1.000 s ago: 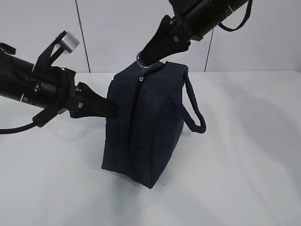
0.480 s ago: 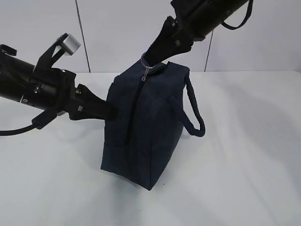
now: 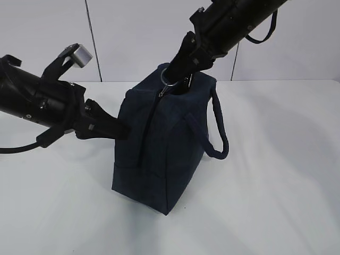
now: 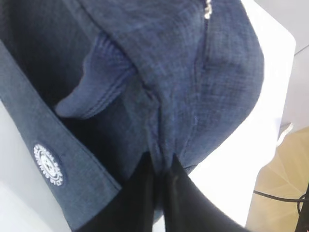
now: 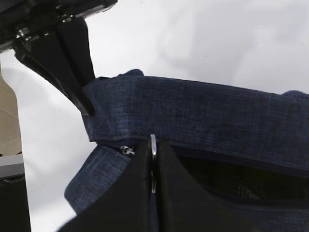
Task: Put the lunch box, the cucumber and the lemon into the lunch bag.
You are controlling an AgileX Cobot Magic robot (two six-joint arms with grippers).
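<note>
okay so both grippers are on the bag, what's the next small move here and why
Probably keep drawing the ring pull along the zipper. The right gripper is shut on the ring, the left gripper pinches the bag fabric to brace it, and the right wrist view shows only a narrow gap opened so far.

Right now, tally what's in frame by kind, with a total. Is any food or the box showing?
Bag: 1
Handles: 2, one on the right, one at the left wrist
Ring pull: 1
Pincers: 2, left shut on fabric, right shut on the ring
Food, box: 0 visible
Total: 6
</note>
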